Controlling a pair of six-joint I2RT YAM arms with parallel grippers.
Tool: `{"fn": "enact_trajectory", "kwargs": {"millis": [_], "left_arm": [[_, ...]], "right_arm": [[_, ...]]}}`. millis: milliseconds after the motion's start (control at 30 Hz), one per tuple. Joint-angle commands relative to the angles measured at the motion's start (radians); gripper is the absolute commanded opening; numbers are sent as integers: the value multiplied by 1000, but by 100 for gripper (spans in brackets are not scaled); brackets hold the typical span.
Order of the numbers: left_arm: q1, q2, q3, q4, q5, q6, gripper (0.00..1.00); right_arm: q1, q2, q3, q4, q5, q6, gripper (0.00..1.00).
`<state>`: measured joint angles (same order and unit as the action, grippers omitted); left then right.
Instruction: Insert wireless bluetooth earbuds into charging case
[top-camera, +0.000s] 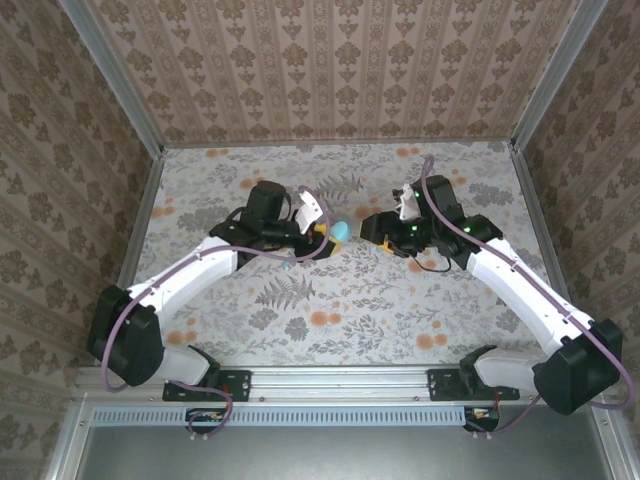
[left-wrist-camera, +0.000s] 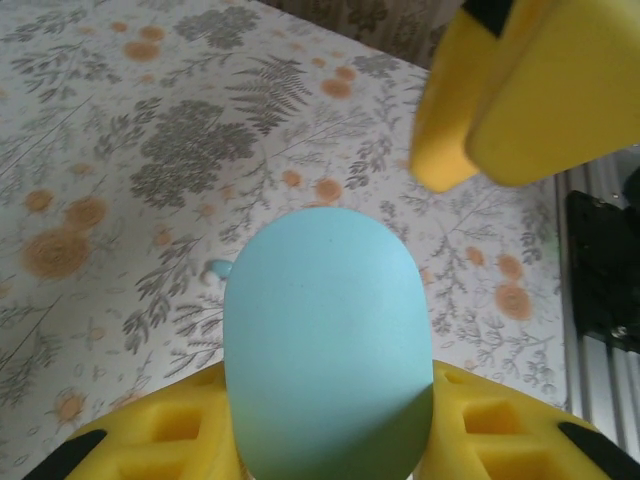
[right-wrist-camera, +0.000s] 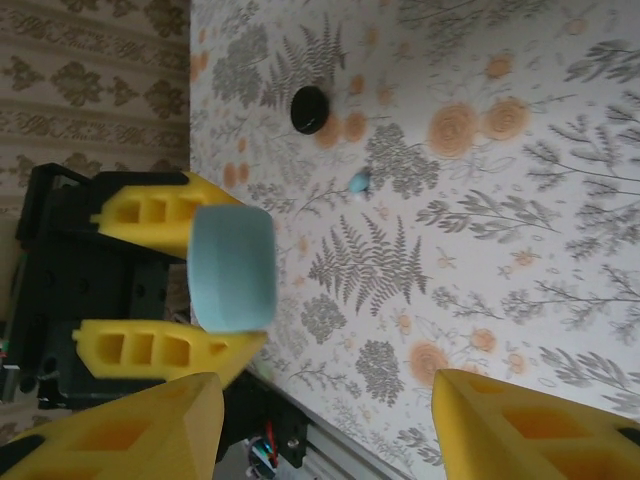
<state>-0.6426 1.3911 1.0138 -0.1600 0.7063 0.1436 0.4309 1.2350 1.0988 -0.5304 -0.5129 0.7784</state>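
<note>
A closed, egg-shaped teal charging case (left-wrist-camera: 328, 340) hangs above the table, and my left gripper (left-wrist-camera: 330, 425) is shut on it, one yellow finger on each side. In the top view the case (top-camera: 340, 230) sits at the tip of my left gripper (top-camera: 326, 232), mid-table. My right gripper (top-camera: 374, 226) faces it from the right, a short gap away. In the right wrist view my right gripper (right-wrist-camera: 325, 440) is open, with bare table between its fingers and the case (right-wrist-camera: 232, 268) ahead. A teal earbud (right-wrist-camera: 358, 182) lies on the table; it peeks out beside the case (left-wrist-camera: 218, 268).
A small round black piece (right-wrist-camera: 310, 108) lies on the floral table beyond the teal earbud. The right gripper's yellow fingers (left-wrist-camera: 520, 90) hang close above and to the right of the case. Patterned walls (top-camera: 340, 70) close in the back and both sides.
</note>
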Motion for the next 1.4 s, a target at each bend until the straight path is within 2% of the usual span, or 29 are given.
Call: {"fn": "enact_trajectory", "kwargs": {"millis": [0,400,567,633,800,933,1033,1200,1300,1367], "left_arm": [[-20,-27,11,-36,68,44,28],[-45,-53,34,-73,94,54,28],[-44,-70,34,-78,92,63,28],[-43,-76,30,-73,96,65,28],[-43,-89,35,-73,107,79,28],[-36,-95,51,-80,108,87,30],[-27,-105,57,-61,98,79,34],[4,-157,38,23,59,47,54],[51,-198,4,108,57,-17,61],[96,-245,-57,225,71,-97,63]], "right_arm": [[18,18,52,25,-41,16,59],[78,73,84,0,-40,12,62],[84,93,89,-40,-44,11,59],[86,98,94,-40,-55,12,55],[88,110,90,-11,-91,34,34],[88,104,73,54,-127,79,21],[88,94,55,90,-134,115,15],[83,57,-19,220,-145,240,12],[72,26,-62,312,-141,351,13],[62,7,-82,376,-139,416,13]]}}
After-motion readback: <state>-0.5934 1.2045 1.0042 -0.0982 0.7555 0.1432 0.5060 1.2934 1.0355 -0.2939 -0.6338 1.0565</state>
